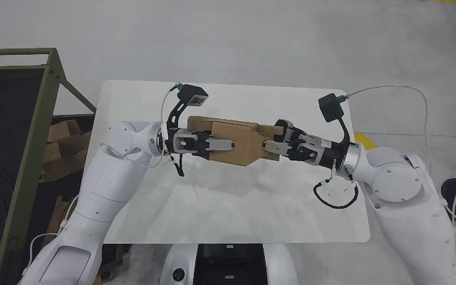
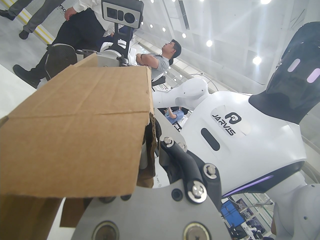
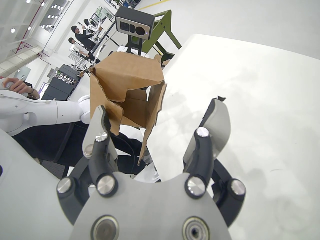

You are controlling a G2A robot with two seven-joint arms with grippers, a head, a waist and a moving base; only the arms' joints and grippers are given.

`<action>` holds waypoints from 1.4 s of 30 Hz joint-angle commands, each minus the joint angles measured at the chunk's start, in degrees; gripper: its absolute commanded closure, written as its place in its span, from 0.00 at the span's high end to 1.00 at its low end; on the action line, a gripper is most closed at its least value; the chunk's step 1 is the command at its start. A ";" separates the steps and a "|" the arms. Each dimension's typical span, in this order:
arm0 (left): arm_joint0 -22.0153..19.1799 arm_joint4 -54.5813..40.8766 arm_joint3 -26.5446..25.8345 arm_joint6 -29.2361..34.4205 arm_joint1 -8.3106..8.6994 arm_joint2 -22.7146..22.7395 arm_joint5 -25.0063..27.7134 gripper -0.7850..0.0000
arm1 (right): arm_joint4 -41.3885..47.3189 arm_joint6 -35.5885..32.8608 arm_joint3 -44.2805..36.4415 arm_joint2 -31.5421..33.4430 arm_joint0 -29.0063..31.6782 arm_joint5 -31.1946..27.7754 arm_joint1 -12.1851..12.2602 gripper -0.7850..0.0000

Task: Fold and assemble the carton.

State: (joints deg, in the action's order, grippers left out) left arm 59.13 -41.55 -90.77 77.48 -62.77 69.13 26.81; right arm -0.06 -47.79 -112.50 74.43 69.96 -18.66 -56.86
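Carton [image 1: 239, 146], partly folded, is held above the middle of the white table [image 1: 214, 214] between 2 arms, the left gripper [image 1: 226, 144] pinching 1 end, the right gripper [image 1: 269, 147] spread wide with 1 finger touching a flap.

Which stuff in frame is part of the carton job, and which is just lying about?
Job:
- carton, held over the table
- left gripper, shut on one end
- right gripper, fingers open at the other end

Lying about:
- green cart beside the table
- cardboard scraps in it
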 commanded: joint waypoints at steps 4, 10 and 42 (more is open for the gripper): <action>-0.06 0.06 0.10 -0.13 0.10 -0.14 0.13 0.00 | -0.16 -0.12 -0.50 0.38 0.38 0.02 0.10 0.55; -0.20 0.18 0.14 -0.35 0.22 -0.23 0.35 0.00 | -0.45 -0.23 -1.02 0.43 0.42 0.12 0.15 0.48; -0.65 0.14 0.52 -0.66 0.90 -0.61 0.66 0.00 | -4.31 -0.50 -4.84 -1.80 -1.67 4.20 0.07 0.34</action>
State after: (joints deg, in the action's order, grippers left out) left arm 58.54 -41.41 -90.32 76.82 -61.89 68.54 27.47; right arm -4.31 -48.31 -117.23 72.68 68.36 -14.54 -56.79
